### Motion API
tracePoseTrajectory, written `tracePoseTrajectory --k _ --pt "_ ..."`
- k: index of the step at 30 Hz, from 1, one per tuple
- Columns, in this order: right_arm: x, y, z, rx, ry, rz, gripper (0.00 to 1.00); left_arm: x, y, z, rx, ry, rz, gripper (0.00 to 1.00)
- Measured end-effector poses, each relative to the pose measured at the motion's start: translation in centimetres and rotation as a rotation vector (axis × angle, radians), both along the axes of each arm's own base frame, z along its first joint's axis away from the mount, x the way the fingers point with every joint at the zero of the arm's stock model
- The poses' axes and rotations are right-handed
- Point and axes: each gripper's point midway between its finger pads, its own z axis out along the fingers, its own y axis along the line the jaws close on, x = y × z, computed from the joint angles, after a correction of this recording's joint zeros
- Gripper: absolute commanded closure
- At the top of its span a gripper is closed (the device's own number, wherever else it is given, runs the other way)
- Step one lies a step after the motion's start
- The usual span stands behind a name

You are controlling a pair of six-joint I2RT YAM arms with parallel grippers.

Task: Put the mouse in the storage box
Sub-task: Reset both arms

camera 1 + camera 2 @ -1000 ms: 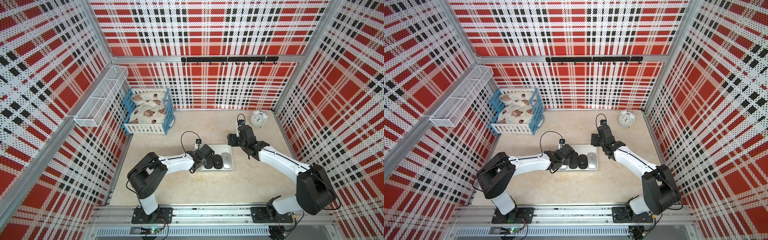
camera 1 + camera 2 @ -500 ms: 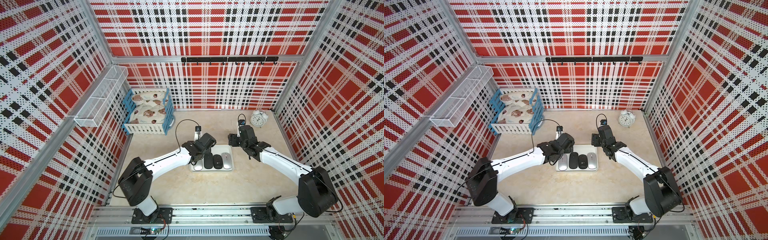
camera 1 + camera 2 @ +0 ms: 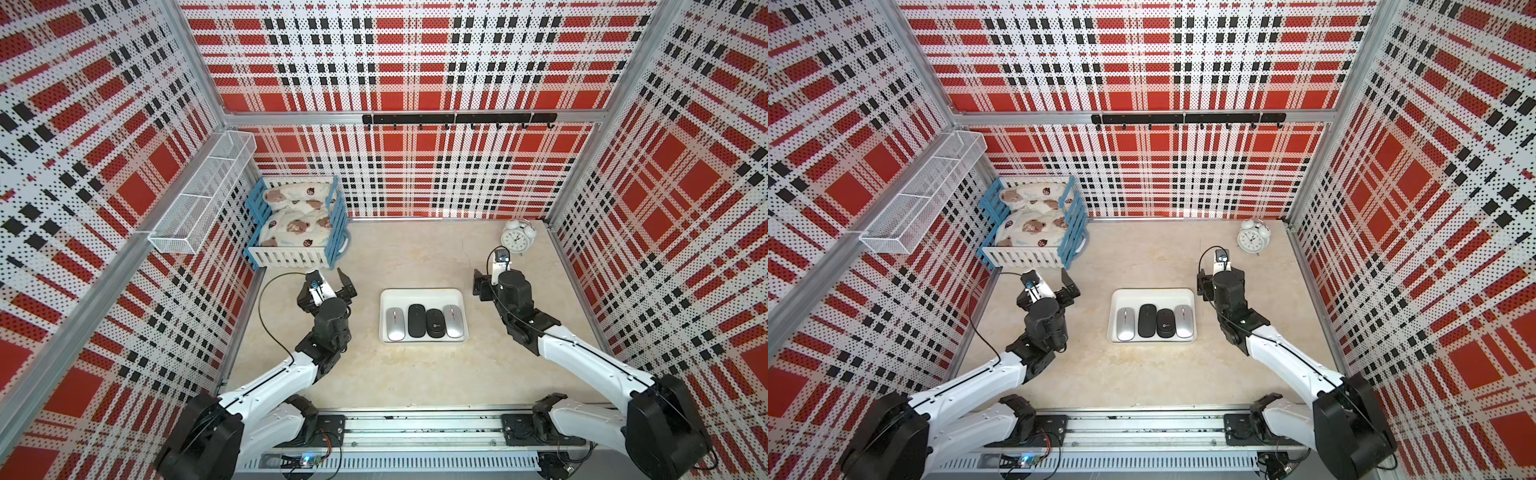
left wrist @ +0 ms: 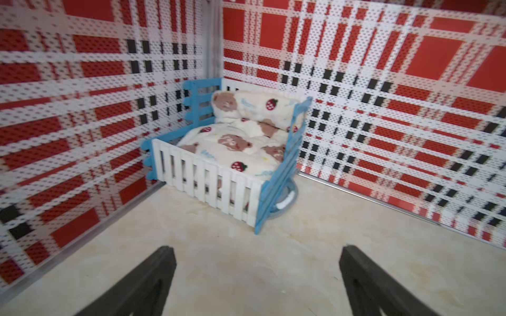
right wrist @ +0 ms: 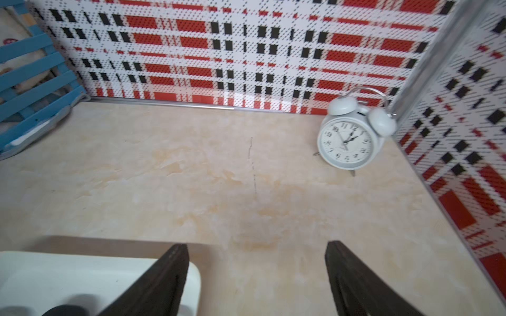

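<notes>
The storage box (image 3: 422, 296), a shallow white tray, lies mid-table in both top views (image 3: 1152, 296). Several mice rest side by side in it: a silver mouse (image 3: 395, 324), a black mouse (image 3: 417, 320), a second black one with a round logo (image 3: 435, 323), and a pale silver one (image 3: 453, 321). My left gripper (image 3: 326, 282) hangs left of the box, apart from it, open and empty (image 4: 257, 249). My right gripper (image 3: 494, 278) stands open and empty (image 5: 256, 245) beside the box's far right corner (image 5: 191, 273).
A blue-and-white slatted crate (image 3: 297, 232) holding printed cushions sits at the back left, right in front of my left gripper (image 4: 219, 177). A white alarm clock (image 3: 515, 237) stands at the back right. A wire-mesh basket (image 3: 203, 195) hangs on the left wall.
My left arm has drawn back from the box's left end toward the crate, its jaws opening wider; the silver mouse stays in the box. My right gripper has opened a little.
</notes>
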Motion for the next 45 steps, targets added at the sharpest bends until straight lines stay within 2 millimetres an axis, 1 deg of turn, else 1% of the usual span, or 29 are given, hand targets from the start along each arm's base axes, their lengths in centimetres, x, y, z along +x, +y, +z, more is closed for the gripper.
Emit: tracePoseTrajectory --k 2,4,7,9,11,13,15,16,19,23,27,30,31,32,33,34,37,38,39,41,43,45 --pt "-0.6 -1.7 -0.3 -0.055 -0.066 -0.065 0.13 -0.7 1.2 0.1 0.043 -0.014 0.053 0.0" --pt "-1.3 -3.5 -1.6 -0.11 -0.11 -0.135 0.12 -1.5 2.4 -0.7 0.079 -0.014 0.097 0.0" --pt "-2.3 -6.0 -4.4 -0.184 -0.112 -0.237 0.12 -2.8 4.6 -3.3 0.107 0.017 0.154 0.0" --pt "-2.5 -6.9 -5.5 -0.221 -0.104 -0.277 0.12 -3.6 5.9 -4.9 0.114 0.04 0.186 0.0" --pt "-2.3 -7.3 -5.5 -0.239 -0.115 -0.302 0.11 -4.3 7.1 -6.1 0.107 0.042 0.211 0.0" --pt "-2.0 -7.4 -4.8 -0.237 -0.147 -0.318 0.12 -4.9 7.9 -6.8 0.105 0.037 0.221 0.01" --pt "-1.8 -7.5 -4.3 -0.236 -0.174 -0.324 0.11 -4.9 8.3 -6.9 0.108 0.024 0.218 0.01" --pt "-1.6 -7.5 -4.2 -0.236 -0.186 -0.322 0.11 -4.6 8.4 -6.5 0.105 0.003 0.215 0.01" --pt "-1.1 -8.0 -4.1 -0.23 -0.203 -0.328 0.1 -3.9 8.7 -5.6 0.111 -0.048 0.189 0.01" --pt "-0.3 -8.9 -4.7 -0.217 -0.203 -0.334 0.1 -3.4 8.9 -5.5 0.131 -0.063 0.168 0.01" --pt "0.1 -9.6 -5.2 -0.182 -0.209 -0.311 0.1 -2.9 7.7 -4.1 0.146 -0.115 0.089 0.01" --pt "-0.1 -9.6 -5.5 -0.146 -0.227 -0.261 0.1 -2.5 6.5 -2.4 0.146 -0.19 0.006 0.01" --pt "-0.3 -9.7 -5.7 -0.138 -0.229 -0.249 0.1 -2.4 6.2 -2.3 0.148 -0.199 -0.016 0.01" --pt "-0.5 -9.7 -5.9 -0.127 -0.232 -0.226 0.1 -2.1 5.8 -2.6 0.153 -0.19 -0.04 0.01" --pt "-0.7 -9.7 -6.0 -0.117 -0.235 -0.208 0.1 -1.7 5.4 -3.4 0.162 -0.164 -0.063 0.01" --pt "-0.7 -9.5 -6.2 -0.107 -0.239 -0.183 0.1 -1.4 5.1 -4.4 0.171 -0.126 -0.082 0.0" --pt "-0.6 -8.9 -7.0 -0.086 -0.238 -0.108 0.09 -0.4 4.6 -8.5 0.195 0.013 -0.137 0.01" --pt "-0.5 -8.7 -7.2 -0.081 -0.23 -0.084 0.09 -0.3 4.6 -9.6 0.199 0.048 -0.154 0.01" --pt "-0.4 -8.3 -7.3 -0.073 -0.226 -0.056 0.1 -0.2 4.6 -10.1 0.198 0.065 -0.165 0.01" --pt "0.2 -8.0 -7.3 -0.058 -0.222 -0.018 0.09 0.0 4.8 -9.9 0.187 0.052 -0.179 0.01" --pt "1.4 -8.0 -7.1 -0.033 -0.206 0.009 0.09 0.6 5.0 -8.9 0.173 0.015 -0.19 0.01" --pt "2.7 -8.6 -6.4 0.003 -0.212 0.026 0.1 2.3 5.4 -7.4 0.155 -0.03 -0.194 0.01"
